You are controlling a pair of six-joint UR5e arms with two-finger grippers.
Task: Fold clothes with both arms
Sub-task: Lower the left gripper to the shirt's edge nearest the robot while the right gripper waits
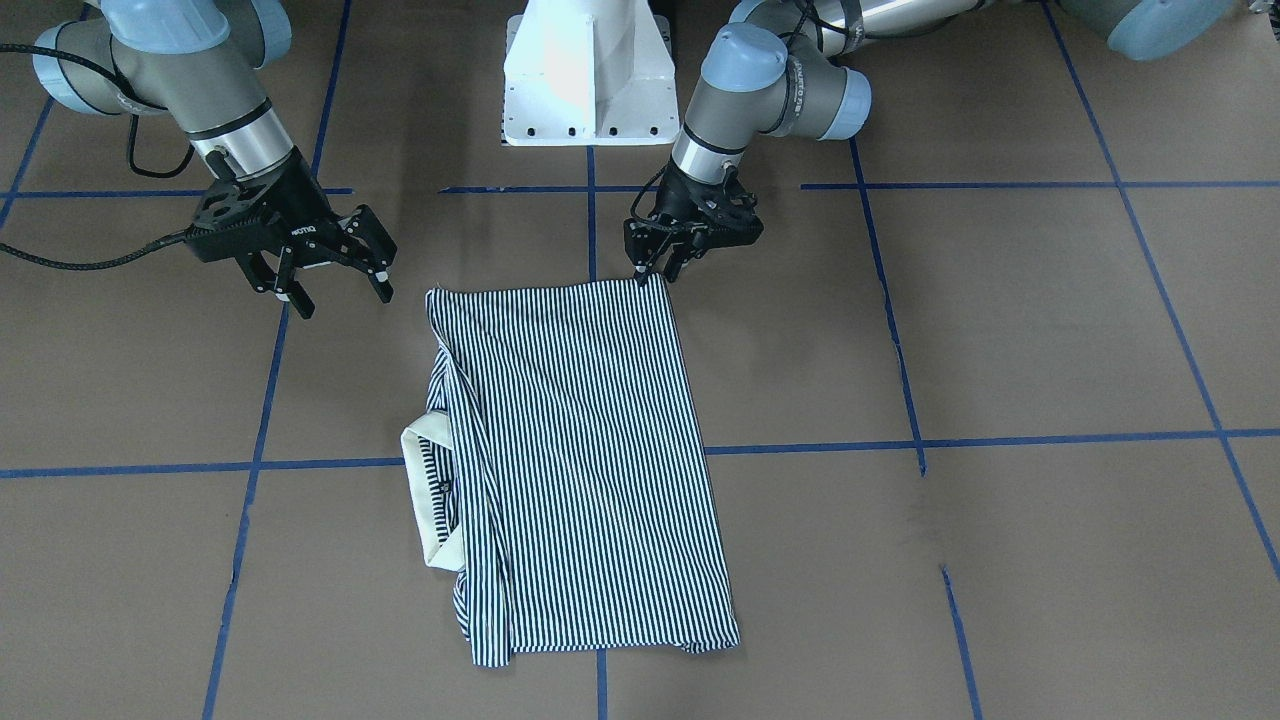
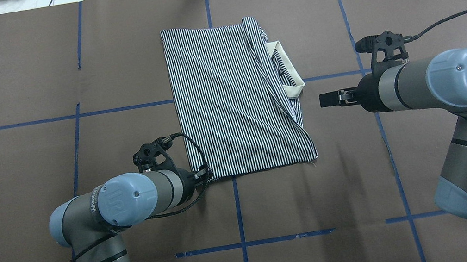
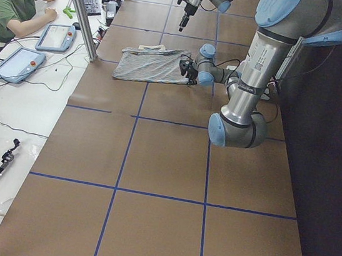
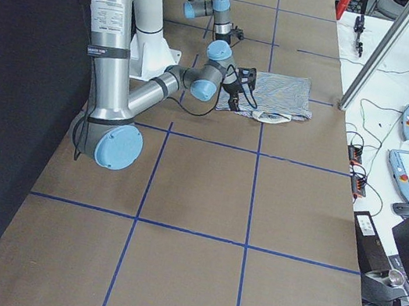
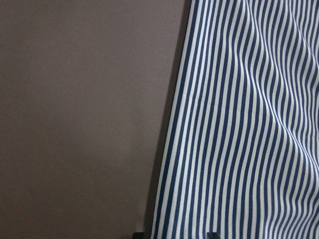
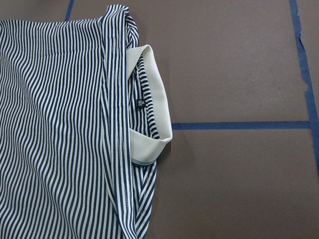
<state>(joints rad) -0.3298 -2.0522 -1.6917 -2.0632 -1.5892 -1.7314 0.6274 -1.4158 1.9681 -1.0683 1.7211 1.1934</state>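
The striped polo shirt (image 1: 590, 450) (image 2: 233, 103) (image 6: 55, 124) lies folded into a long rectangle on the brown table. Its cream collar (image 1: 425, 500) (image 2: 293, 79) (image 6: 157, 114) sticks out on my right side. My left gripper (image 1: 657, 272) (image 2: 207, 172) points down at the shirt's near left corner. Its fingertips (image 5: 137, 234) stand a little apart over the flat fabric edge (image 5: 169, 149), so it is narrowly open. My right gripper (image 1: 340, 290) (image 2: 322, 100) hovers wide open beside the collar, apart from the shirt, with nothing in it.
The white pedestal base (image 1: 590, 80) stands behind the shirt. Blue tape lines (image 1: 1000, 440) cross the brown table. A person (image 3: 4, 5) sits at a side table with pendant tablets (image 3: 18, 64) beyond a metal post (image 3: 79, 8).
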